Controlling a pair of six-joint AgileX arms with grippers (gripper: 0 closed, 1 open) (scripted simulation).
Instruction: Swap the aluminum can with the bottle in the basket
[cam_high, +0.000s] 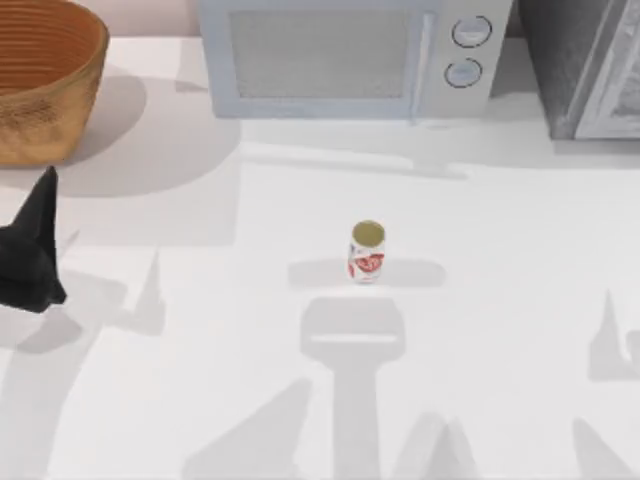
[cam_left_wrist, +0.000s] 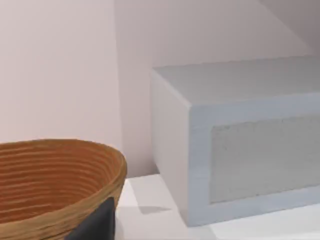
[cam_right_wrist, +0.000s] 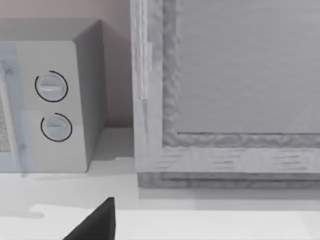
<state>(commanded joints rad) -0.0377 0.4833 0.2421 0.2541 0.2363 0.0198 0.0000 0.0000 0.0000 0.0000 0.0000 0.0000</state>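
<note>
The aluminum can, small and white with red markings and a dull-gold top, stands upright in the middle of the table, apart from both arms. The basket (cam_high: 45, 75), a large orange-brown wicker bowl, sits at the back left corner; its ribbed inner wall and rim (cam_left_wrist: 60, 175) are close in the left wrist view. The bottle is hidden. My left gripper (cam_high: 40, 215) is at the table's left edge, just in front of the basket and well left of the can. A dark part of my right gripper (cam_right_wrist: 95, 222) faces the back right corner.
A pale microwave (cam_high: 350, 55) with two round knobs (cam_right_wrist: 52, 105) stands along the back wall between the basket and a grey cabinet (cam_high: 590, 65) at the back right. The white tabletop (cam_high: 500, 300) stretches wide around the can.
</note>
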